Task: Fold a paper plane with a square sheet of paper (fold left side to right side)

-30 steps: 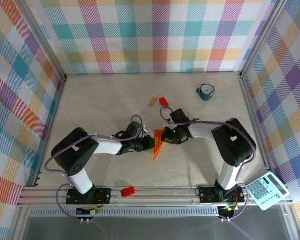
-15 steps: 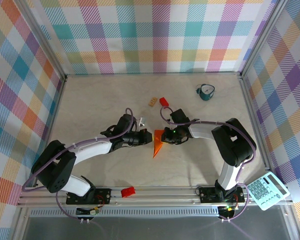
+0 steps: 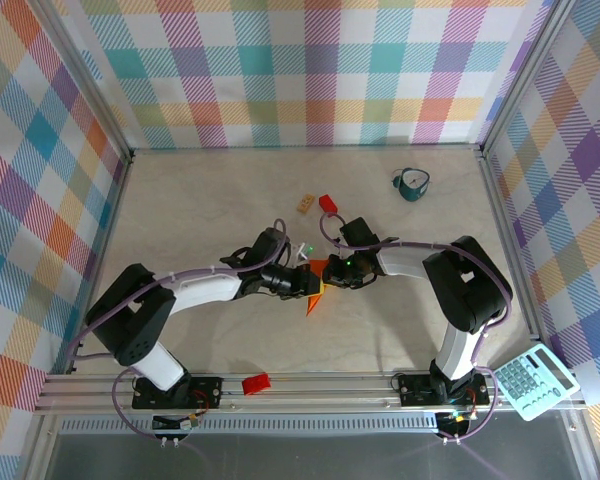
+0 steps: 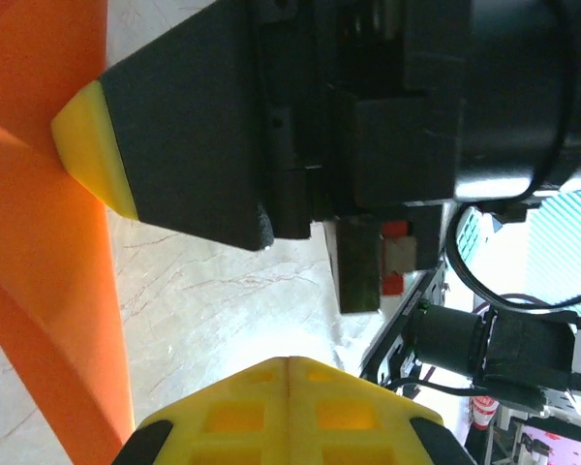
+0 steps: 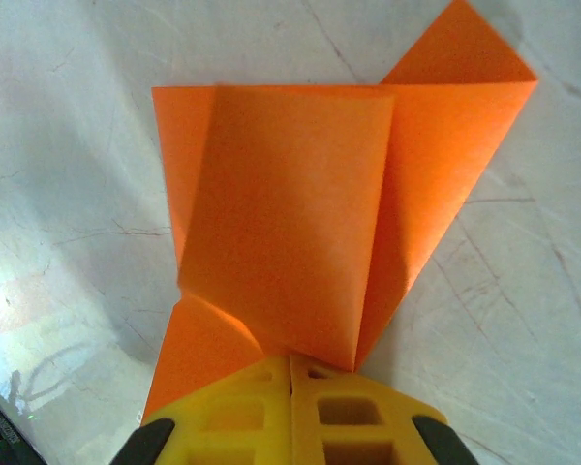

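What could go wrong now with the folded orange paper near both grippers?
The left gripper and right gripper, both shut, meet closely over the orange paper; they might collide. The layers look uneven, so pressing may set a crooked crease or slide the sheet.

No text, label, brand or number can be read in any view. The calculator [image 3: 536,380], lying off the table's near right corner, has rows of keys and a display, but the marks on them are too small to make out.
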### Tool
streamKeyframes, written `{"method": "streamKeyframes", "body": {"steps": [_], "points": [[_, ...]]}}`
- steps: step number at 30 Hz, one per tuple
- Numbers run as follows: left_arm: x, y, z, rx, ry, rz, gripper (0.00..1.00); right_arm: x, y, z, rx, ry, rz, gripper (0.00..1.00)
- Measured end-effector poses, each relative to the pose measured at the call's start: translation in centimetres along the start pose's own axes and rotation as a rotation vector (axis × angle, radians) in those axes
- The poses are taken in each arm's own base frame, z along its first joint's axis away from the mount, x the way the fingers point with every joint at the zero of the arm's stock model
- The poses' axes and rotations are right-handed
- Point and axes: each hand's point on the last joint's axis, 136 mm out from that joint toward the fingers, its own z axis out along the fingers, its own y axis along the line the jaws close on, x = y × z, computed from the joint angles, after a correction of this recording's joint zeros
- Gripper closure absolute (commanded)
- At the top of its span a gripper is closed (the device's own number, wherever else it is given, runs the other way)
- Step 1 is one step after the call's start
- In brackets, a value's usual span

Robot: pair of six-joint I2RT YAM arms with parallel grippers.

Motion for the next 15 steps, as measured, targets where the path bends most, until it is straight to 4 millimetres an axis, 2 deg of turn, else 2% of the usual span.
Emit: {"method": "streamKeyframes", "body": {"steps": [11,15], "points": [[1.0,3.0,1.3,-0.092,0.051,-0.066,1.00,0.0,0.0,0.0,0.004,0.006,-0.002,1.00],[1.2,3.4,1.4,-0.104,0.055,-0.074,1.00,0.0,0.0,0.0,0.008,0.011,0.001,1.00]]}}
